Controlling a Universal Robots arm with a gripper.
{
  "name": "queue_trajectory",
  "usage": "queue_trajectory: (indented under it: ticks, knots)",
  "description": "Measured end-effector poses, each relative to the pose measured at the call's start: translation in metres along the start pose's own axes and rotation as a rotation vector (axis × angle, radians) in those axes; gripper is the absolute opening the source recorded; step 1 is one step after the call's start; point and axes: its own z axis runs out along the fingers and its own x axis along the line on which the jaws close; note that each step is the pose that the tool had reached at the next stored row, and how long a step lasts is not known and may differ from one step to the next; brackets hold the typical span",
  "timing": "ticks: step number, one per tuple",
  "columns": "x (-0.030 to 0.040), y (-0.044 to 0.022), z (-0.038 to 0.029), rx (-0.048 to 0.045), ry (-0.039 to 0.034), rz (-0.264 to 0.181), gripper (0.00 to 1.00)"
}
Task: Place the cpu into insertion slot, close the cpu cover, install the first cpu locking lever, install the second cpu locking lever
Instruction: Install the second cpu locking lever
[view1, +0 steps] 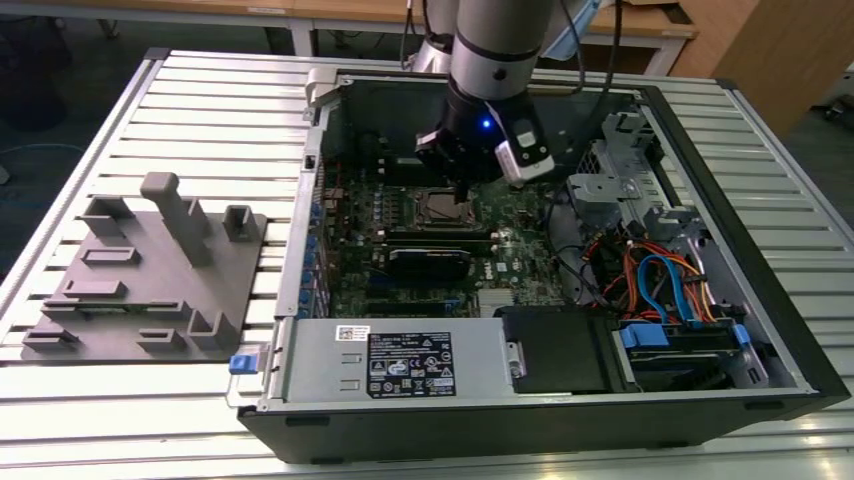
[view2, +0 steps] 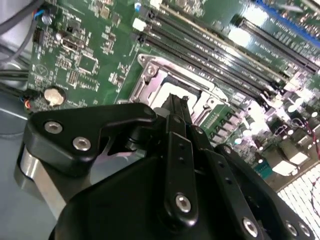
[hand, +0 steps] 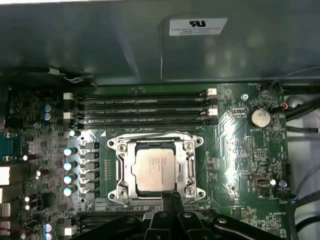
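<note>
Your pincer (hand: 171, 200) hovered at the socket's (hand: 156, 170) edge, fingers together and holding nothing; the chip (hand: 155, 169) sat inside, under the closed cover (hand: 189, 161).

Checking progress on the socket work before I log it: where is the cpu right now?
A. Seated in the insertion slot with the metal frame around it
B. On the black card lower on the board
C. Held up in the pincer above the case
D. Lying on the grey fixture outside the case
A: in the first wrist view the cpu lies flat in the insertion slot, the silvery cpu cover framing it.
</note>
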Motion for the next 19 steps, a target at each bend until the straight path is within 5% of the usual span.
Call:
queue_trajectory:
  ticks: [4,7,11,19]
  knots:
    - [-0.0001,-0.0008,0.0014,-0.0015,0.0055,0.000,0.10]
    - [-0.0002,-0.0045,0.0018,-0.0241,0.0115,0.001,0.10]
    - [-0.0007,-0.0147,0.0015,-0.0251,0.0133,0.001,0.10]
    - [0.0057,-0.0196,0.0032,-0.0263,0.0134,0.001,0.10]
